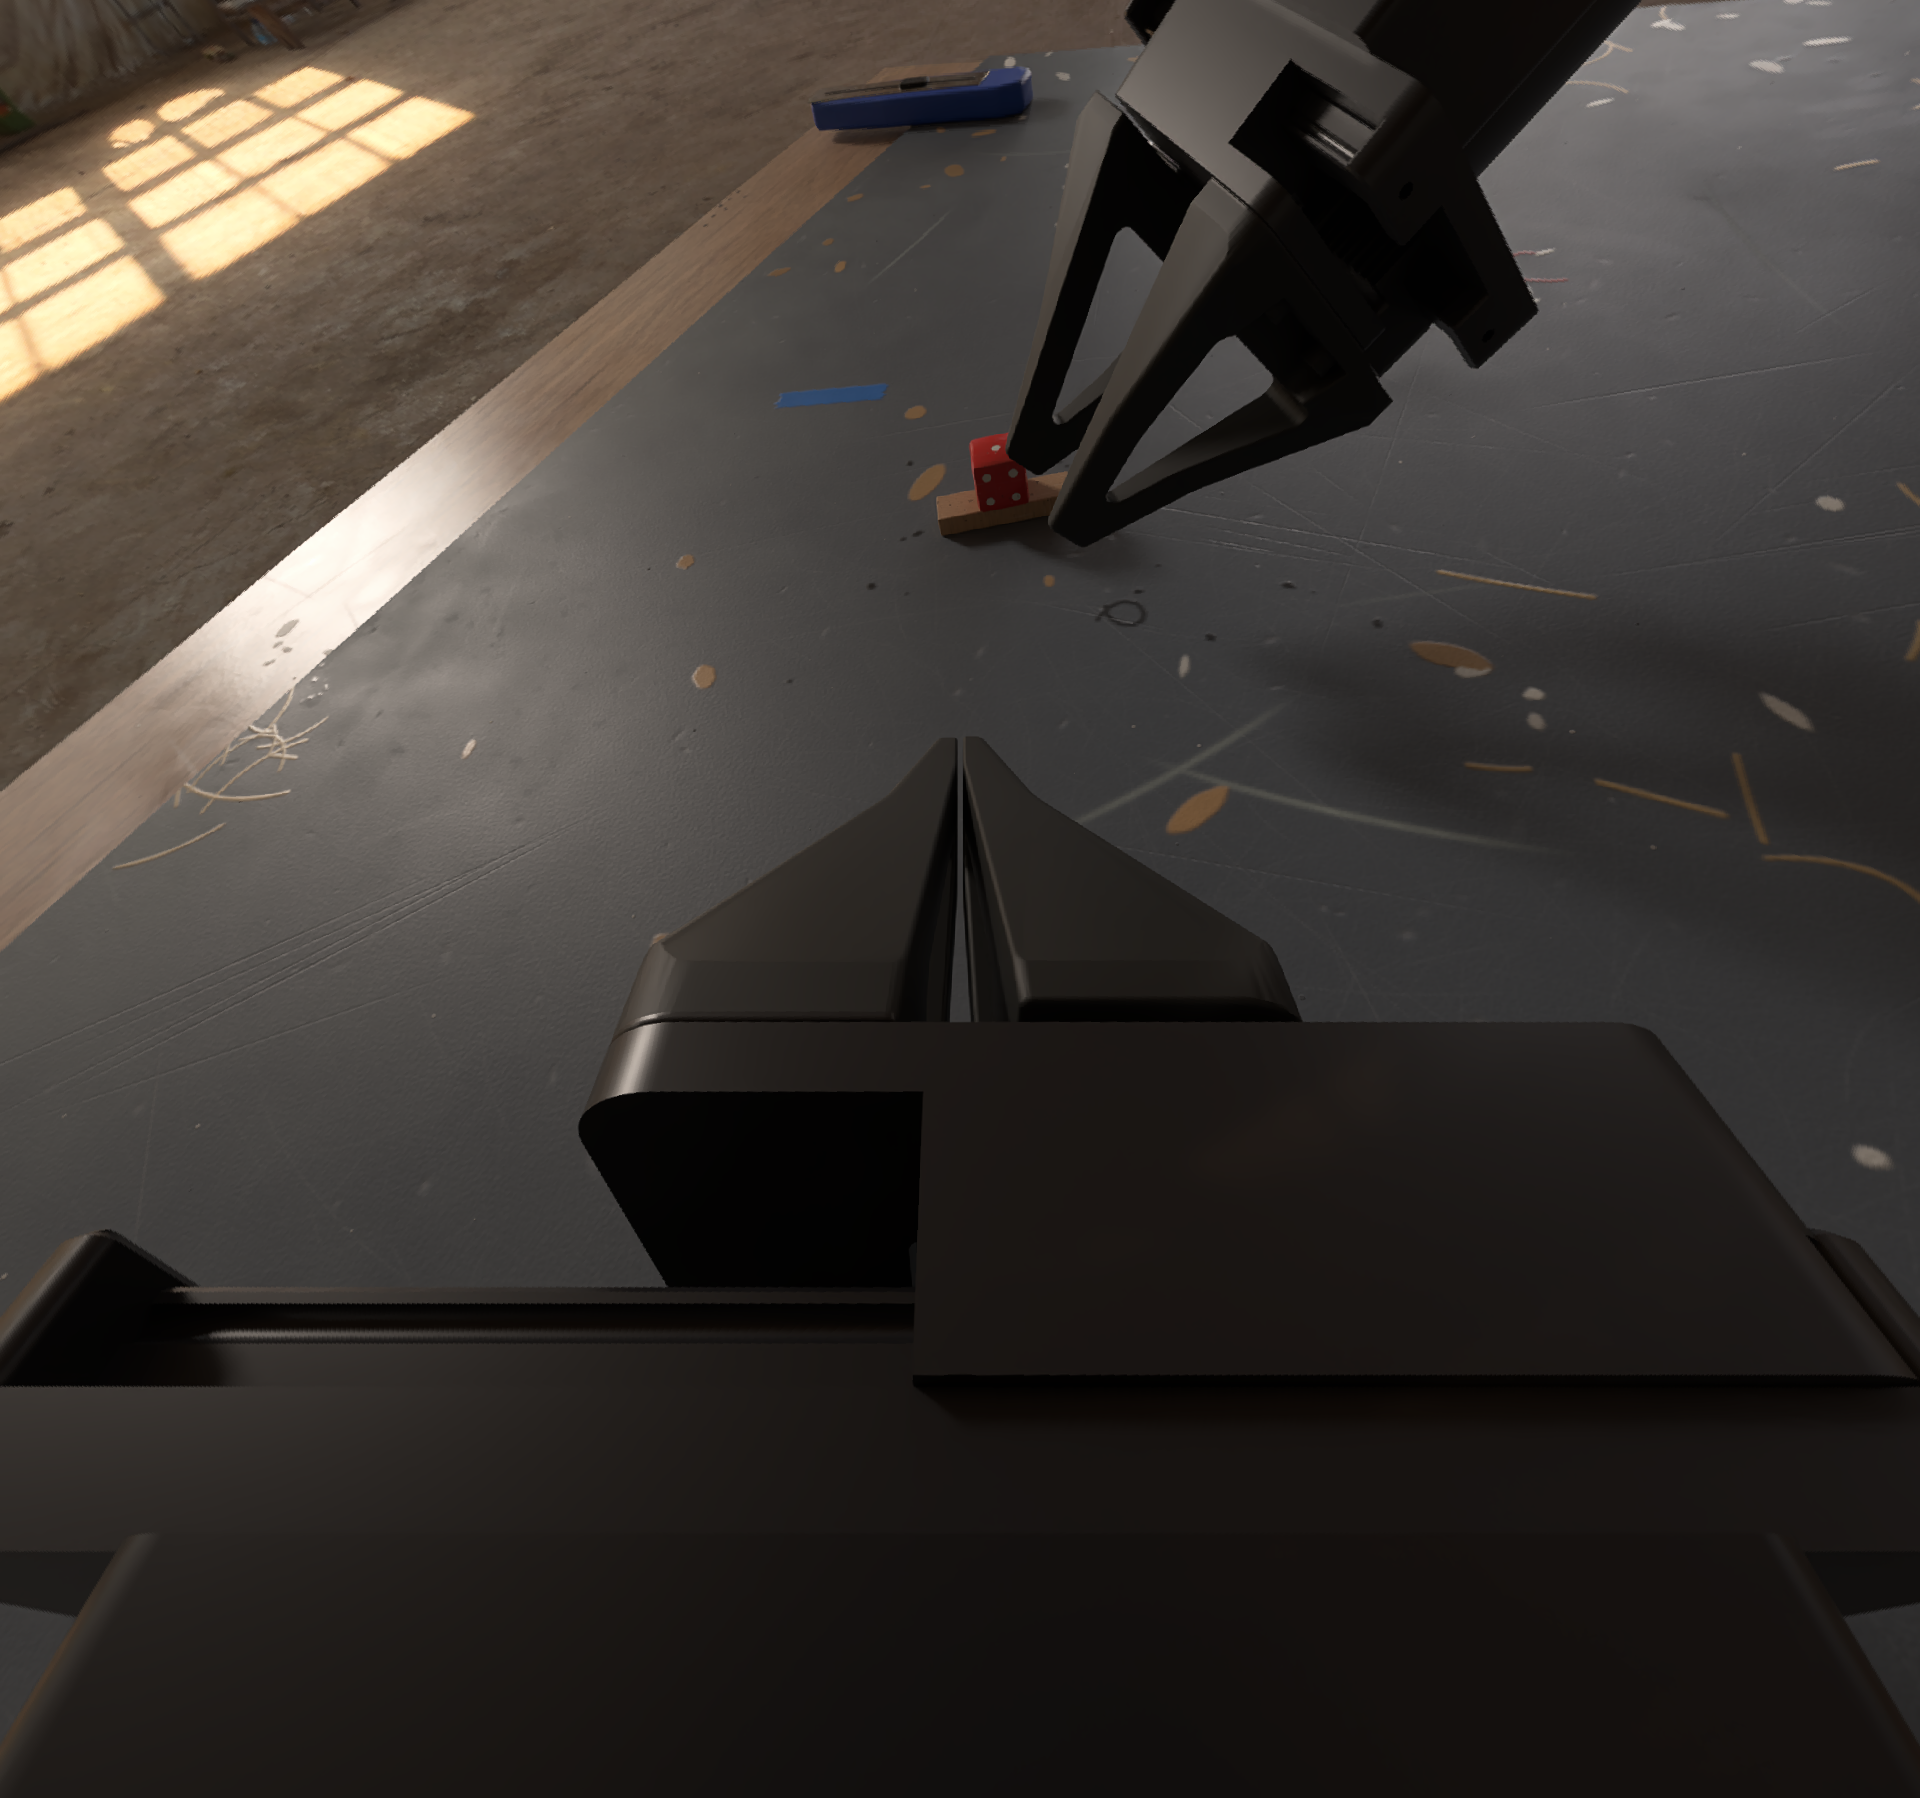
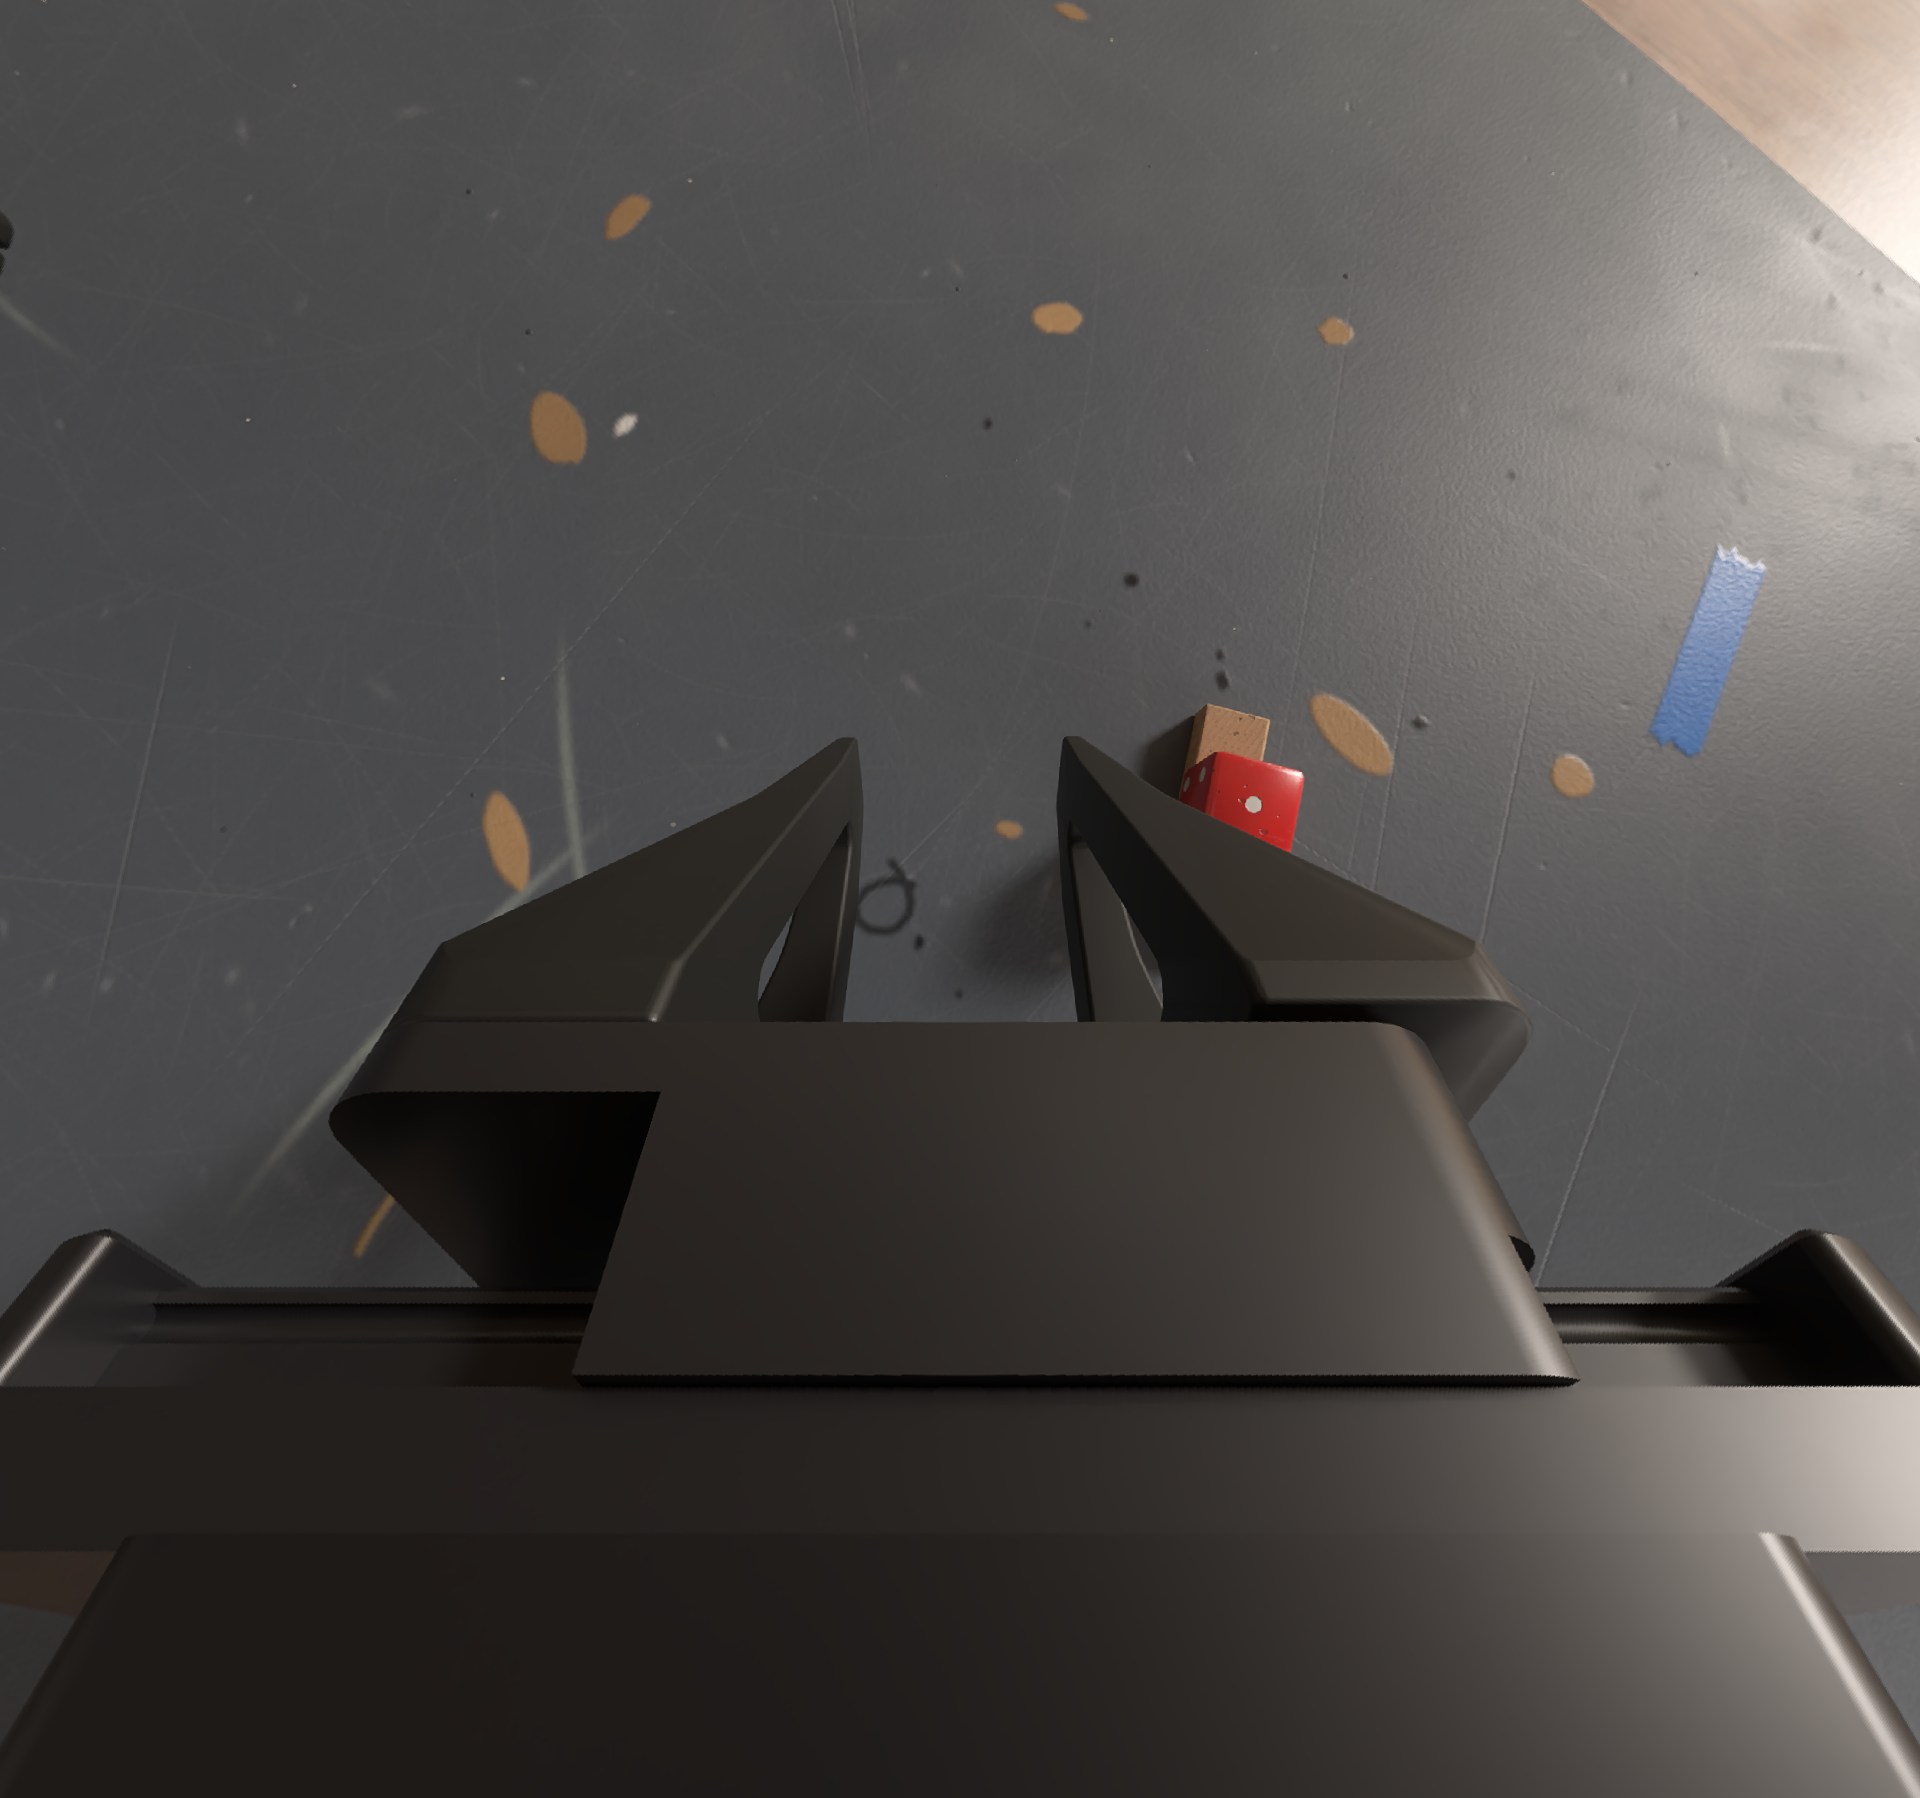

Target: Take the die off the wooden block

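Both of our grippers are showing in the left wrist view, and that is where we are getting the wider picture: our left gripper point(image 1: 960, 746) is sitting low in the foreground over the dark grey table point(image 1: 520, 917) with its two fingers pressed together and gripping nothing, while our right gripper point(image 1: 1060, 491) is reaching down from the upper right with its fingers spread moderately apart. From there we are seeing the red die point(image 1: 998, 481) resting on the wooden block point(image 1: 982, 514), which is lying flat on the table, and the right gripper's fingertips are coming down just beside the die, one tip behind it and the other at the block's near end; whether either tip is touching, we cannot tell. A blue tool point(image 1: 923, 98) is lying at the far end of the table, near the wooden border, well apart from the block, and a strip of blue tape point(image 1: 831, 394) is stuck between them. Our right wrist view is missing the blue tool and all but a tip of the left gripper, but it is looking almost straight down: the right gripper point(image 2: 958, 740) is holding nothing between its parted fingers, and the die point(image 2: 1247, 798), on the wooden block point(image 2: 1231, 732), is sitting outside the right-hand finger, partly hidden by it. The blue tape point(image 2: 1709, 652) is lying farther right.
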